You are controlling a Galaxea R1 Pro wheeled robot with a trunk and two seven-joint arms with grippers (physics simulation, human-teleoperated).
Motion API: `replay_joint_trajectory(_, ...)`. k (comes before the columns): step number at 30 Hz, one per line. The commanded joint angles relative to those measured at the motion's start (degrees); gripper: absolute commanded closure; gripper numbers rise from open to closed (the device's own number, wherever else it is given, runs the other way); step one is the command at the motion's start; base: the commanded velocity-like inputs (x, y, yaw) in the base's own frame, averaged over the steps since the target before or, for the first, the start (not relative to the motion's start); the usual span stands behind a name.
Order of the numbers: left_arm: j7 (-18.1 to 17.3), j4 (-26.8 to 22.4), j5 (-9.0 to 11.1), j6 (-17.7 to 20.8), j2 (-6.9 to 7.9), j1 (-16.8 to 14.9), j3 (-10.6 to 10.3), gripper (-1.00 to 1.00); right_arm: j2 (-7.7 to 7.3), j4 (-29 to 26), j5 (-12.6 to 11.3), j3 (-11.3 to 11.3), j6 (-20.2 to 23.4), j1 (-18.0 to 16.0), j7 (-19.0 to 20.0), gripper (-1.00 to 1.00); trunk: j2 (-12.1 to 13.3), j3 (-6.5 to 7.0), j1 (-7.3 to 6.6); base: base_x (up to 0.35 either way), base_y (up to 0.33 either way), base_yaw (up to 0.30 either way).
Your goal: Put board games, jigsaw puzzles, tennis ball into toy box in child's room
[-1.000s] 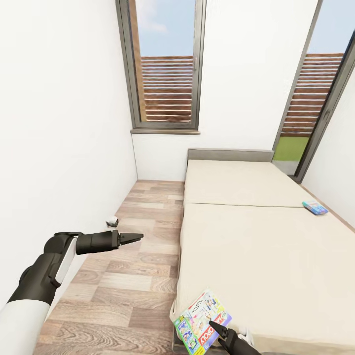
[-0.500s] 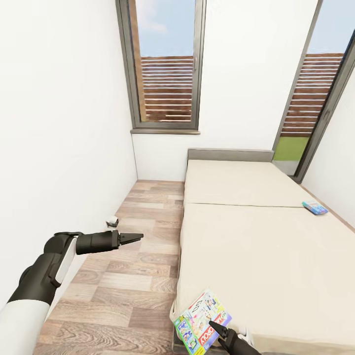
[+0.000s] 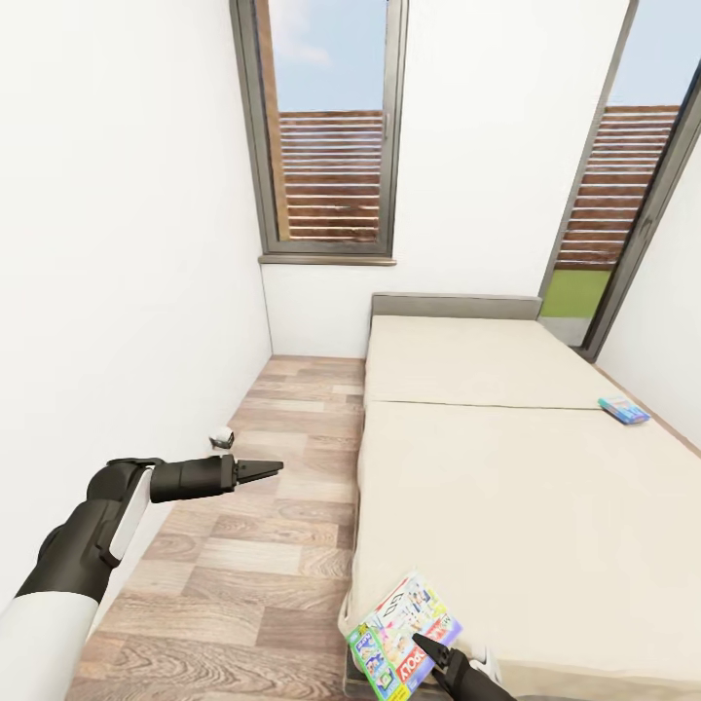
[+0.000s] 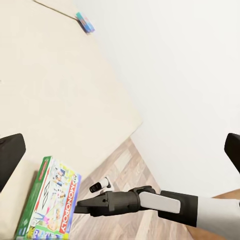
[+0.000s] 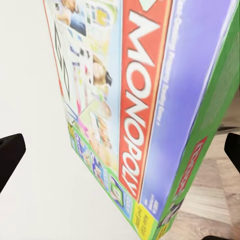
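Two board games lie on the bed (image 3: 506, 487): Monopoly box (image 3: 404, 626) at right pincer (image 3: 425, 646), spread apart; blue game (image 3: 623, 410) farther. Left pincer (image 3: 271, 469) spread apart, empty.

A long bed (image 3: 516, 458) with a bare cream mattress runs away from me to a grey headboard (image 3: 455, 306) under the wall between the two windows. Near its foot corner, on the floor side, a Monopoly box (image 3: 401, 626) lies on the mattress, its corner hanging over the edge. Far up the bed, towards the headboard and right at the opposite edge, lies a small blue box (image 3: 622, 410). Beside the bed runs a strip of wooden floor (image 3: 263, 545).
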Motion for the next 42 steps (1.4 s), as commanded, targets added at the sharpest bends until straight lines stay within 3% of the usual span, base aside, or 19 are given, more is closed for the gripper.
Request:
replay_joint_trajectory(1,-0.1,0.0,0.1,0.4,0.01,0.0,0.0,-1.00,0.01,0.0,-0.4,-0.1,0.5,0.0,0.1,-1.00,0.0,-0.05,-0.01,0.000,0.092,0.000)
replay_joint_trajectory(29,-0.1,0.0,0.1,0.4,0.01,0.0,-0.1,-1.00,0.01,0.0,-0.3,-0.1,0.4,0.0,0.1,-1.00,0.0,-0.05,-0.01,0.000,0.012,0.000)
replay_joint_trajectory(30,-0.1,0.0,0.1,0.4,0.01,0.0,-0.1,-1.00,0.01,0.0,-0.3,-0.1,0.4,0.0,0.1,1.00,0.0,-0.05,-0.01,0.000,0.000,0.000)
replay_joint_trajectory(42,-0.2,0.0,0.1,0.4,0.01,0.0,0.1,-1.00,0.01,0.0,-0.3,-0.1,0.2,0.0,0.1,1.00,0.0,-0.05,-0.01,0.000,0.000,0.000)
